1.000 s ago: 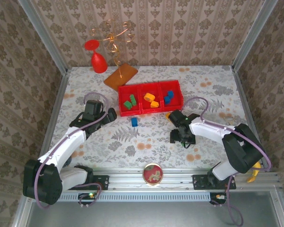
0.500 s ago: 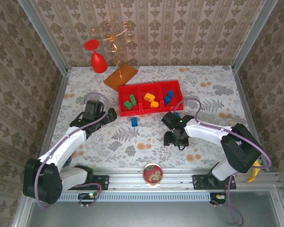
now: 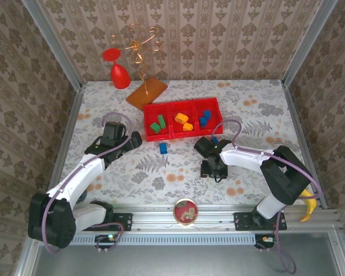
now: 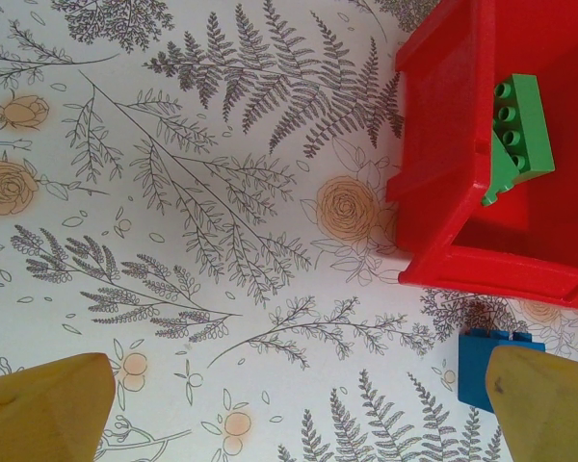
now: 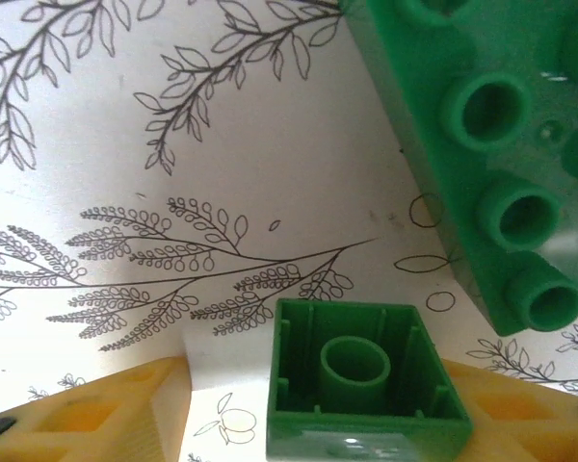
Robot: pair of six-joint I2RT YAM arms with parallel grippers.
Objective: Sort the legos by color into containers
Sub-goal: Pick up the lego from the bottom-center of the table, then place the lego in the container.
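Grab of green brick (image 5: 366, 380), right gripper (image 5: 318, 395)
Fingers (image 5: 87, 414) sit parted around it; we centre, then close squarely.

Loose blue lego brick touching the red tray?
Apart. Left wrist view shows floral tablecloth between the small blue plastic lego brick and the red plastic tray.

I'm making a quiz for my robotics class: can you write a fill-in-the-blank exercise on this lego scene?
1. In the left wrist view, the brick in the red tray is ___.
2. The left gripper's jaws stand ___.
3. The loose brick on the table just outside the tray's corner is ___.
4. The small brick between the right gripper's jaws is ___.
Missing words: green; open; blue; green.
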